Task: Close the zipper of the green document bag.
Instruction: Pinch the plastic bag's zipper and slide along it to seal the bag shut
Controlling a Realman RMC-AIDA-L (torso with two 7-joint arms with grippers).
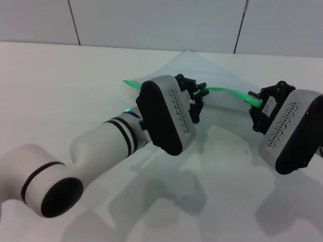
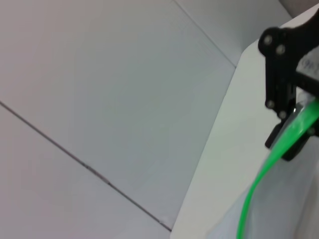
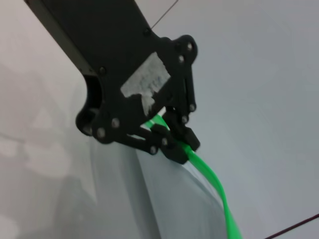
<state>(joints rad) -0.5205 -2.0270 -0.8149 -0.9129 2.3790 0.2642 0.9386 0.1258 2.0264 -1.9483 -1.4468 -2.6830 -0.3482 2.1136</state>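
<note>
The green document bag (image 1: 202, 68), a pale translucent pouch, is raised off the table with its far corner pointing up. Its zipper (image 1: 227, 91) is a bright green strip running between my two grippers. At the middle of the strip my left gripper (image 1: 198, 96) is shut on it. The right wrist view shows the same grip: left gripper (image 3: 174, 144), zipper (image 3: 209, 174), bag (image 3: 169, 199). My right gripper (image 1: 256, 101) is shut on the strip's right end. In the left wrist view the right gripper (image 2: 291, 117) pinches the zipper (image 2: 254, 189). I cannot make out the slider tab.
The white table (image 1: 60, 75) spreads under both arms. A panelled wall (image 1: 151, 20) stands behind it. My left forearm (image 1: 101, 141) reaches across the near middle of the table.
</note>
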